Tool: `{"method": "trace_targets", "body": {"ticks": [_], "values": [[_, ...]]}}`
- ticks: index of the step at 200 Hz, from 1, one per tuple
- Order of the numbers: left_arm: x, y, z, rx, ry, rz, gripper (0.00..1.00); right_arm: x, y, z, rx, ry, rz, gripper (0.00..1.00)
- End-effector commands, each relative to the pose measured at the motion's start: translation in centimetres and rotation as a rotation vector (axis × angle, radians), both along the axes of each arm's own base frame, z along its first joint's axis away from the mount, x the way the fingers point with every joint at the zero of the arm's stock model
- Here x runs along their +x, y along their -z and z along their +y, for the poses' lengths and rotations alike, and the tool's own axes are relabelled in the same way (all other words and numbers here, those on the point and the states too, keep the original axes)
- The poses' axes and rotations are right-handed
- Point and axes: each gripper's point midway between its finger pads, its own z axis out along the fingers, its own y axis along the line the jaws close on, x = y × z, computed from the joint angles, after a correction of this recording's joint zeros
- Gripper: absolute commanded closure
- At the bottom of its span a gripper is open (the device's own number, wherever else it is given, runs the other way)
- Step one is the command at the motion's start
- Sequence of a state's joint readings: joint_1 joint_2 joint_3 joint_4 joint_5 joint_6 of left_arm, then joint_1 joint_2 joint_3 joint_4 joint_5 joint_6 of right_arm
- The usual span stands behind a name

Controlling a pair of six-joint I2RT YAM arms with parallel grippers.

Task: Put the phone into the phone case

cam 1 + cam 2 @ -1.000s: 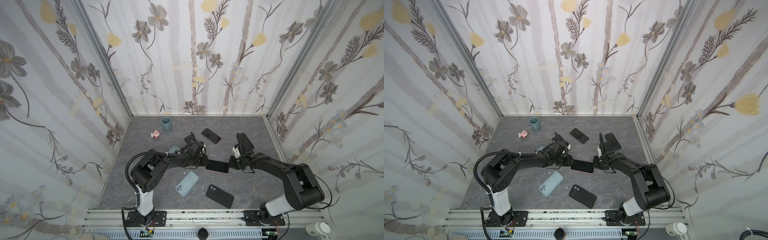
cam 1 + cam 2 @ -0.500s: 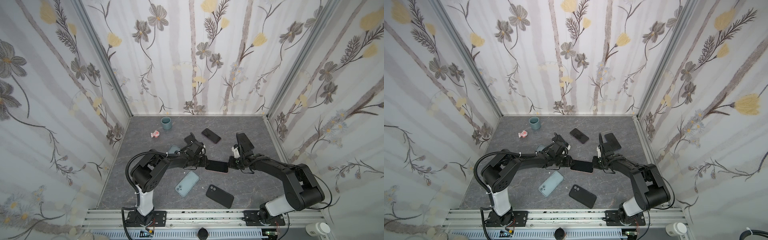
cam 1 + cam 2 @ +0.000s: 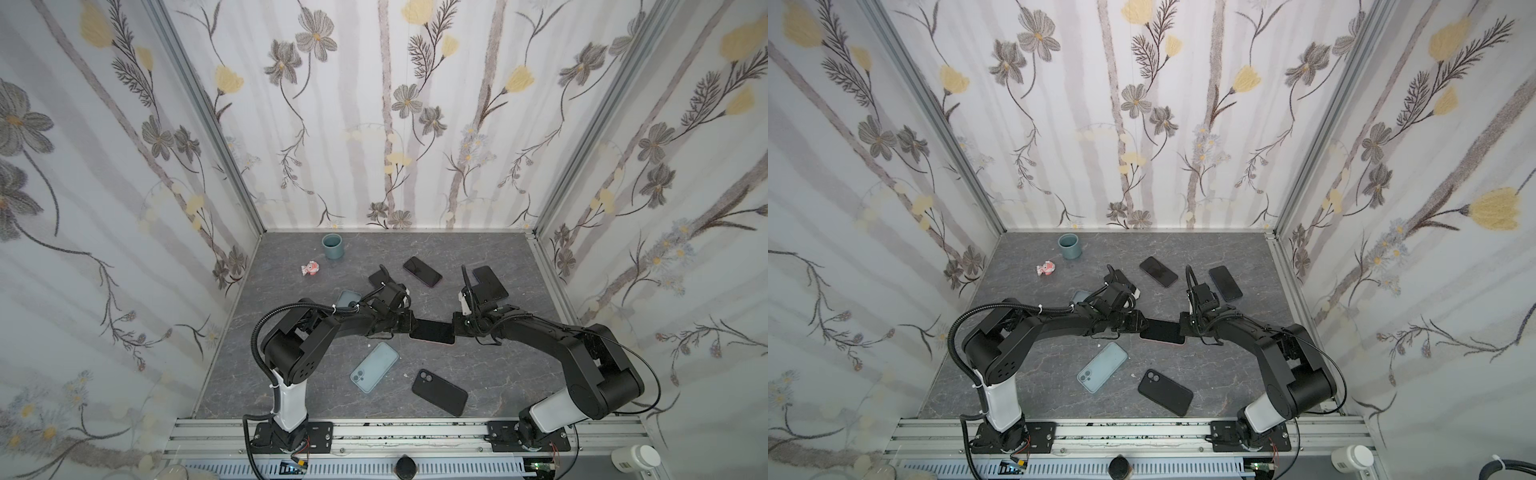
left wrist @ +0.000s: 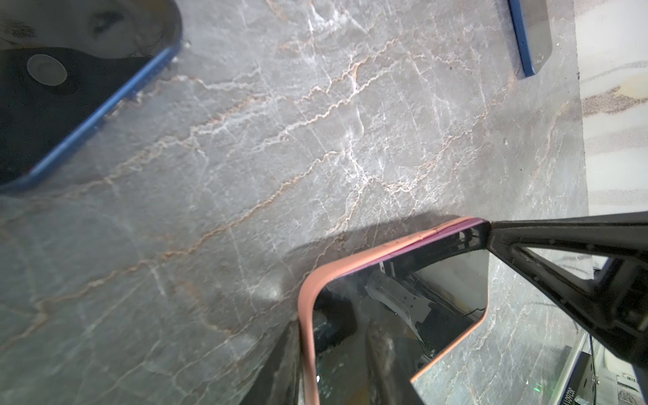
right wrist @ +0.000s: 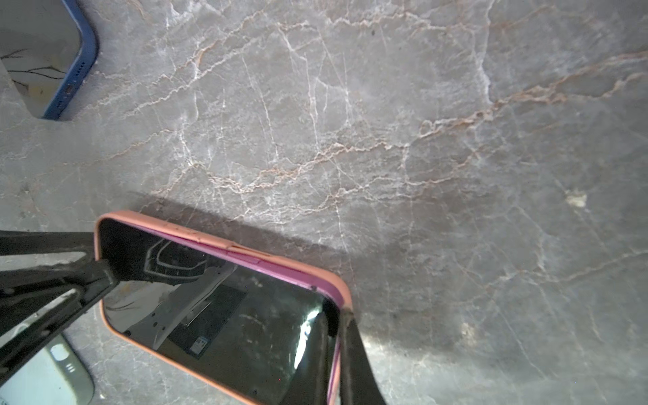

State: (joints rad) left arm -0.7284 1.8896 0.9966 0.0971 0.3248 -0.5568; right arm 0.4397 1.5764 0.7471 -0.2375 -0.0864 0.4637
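Note:
A phone [image 3: 432, 331] [image 3: 1162, 331] with a dark screen and magenta sides lies in a salmon phone case [image 4: 306, 308] [image 5: 168, 224] at the table's middle, between both grippers. Along one long edge the magenta side [image 5: 280, 270] shows above the case's rim. My left gripper [image 3: 409, 328] [image 4: 333, 350] is part open at one short end, one finger over the screen and one outside the case wall. At the opposite end my right gripper [image 3: 455, 330] [image 5: 335, 333] is shut on the rim, pinching case and phone edge together. The case's underside is hidden.
Near the front lie a light-blue case [image 3: 374, 368] and a black case [image 3: 439, 392]. Behind the grippers are two dark phones [image 3: 422, 271] [image 3: 490, 282]. At the back left stand a teal cup [image 3: 332, 246] and a small red-white object [image 3: 311, 268]. Walls enclose three sides.

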Motion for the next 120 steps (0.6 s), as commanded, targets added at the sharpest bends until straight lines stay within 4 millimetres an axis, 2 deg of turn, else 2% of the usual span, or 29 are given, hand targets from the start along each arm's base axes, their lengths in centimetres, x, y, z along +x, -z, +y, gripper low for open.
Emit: {"method": "trace_targets", "body": {"ticks": [1, 51, 78, 98, 120], "values": [[-0.4, 0.1, -0.5, -0.015, 0.015, 0.016, 0.68, -6.5, 4.4, -3.9, -0.206, 0.003, 0.277, 0.91], [-0.5, 0.4, -0.4, -0.009, 0.015, 0.018, 0.68, -7.8, 6.1, -3.5, -0.180, -0.010, 0.341, 0.91], [-0.5, 0.3, -0.3, -0.010, 0.014, 0.015, 0.68, -7.8, 6.2, -3.2, -0.164, -0.012, 0.349, 0.91], [-0.6, 0.2, -0.3, -0.010, 0.015, 0.014, 0.68, -7.3, 5.3, -2.4, -0.126, -0.017, 0.330, 0.91], [-0.2, -0.4, -0.3, -0.013, 0.011, -0.003, 0.68, -5.4, 2.6, -1.3, -0.073, -0.010, 0.245, 0.90]]}}
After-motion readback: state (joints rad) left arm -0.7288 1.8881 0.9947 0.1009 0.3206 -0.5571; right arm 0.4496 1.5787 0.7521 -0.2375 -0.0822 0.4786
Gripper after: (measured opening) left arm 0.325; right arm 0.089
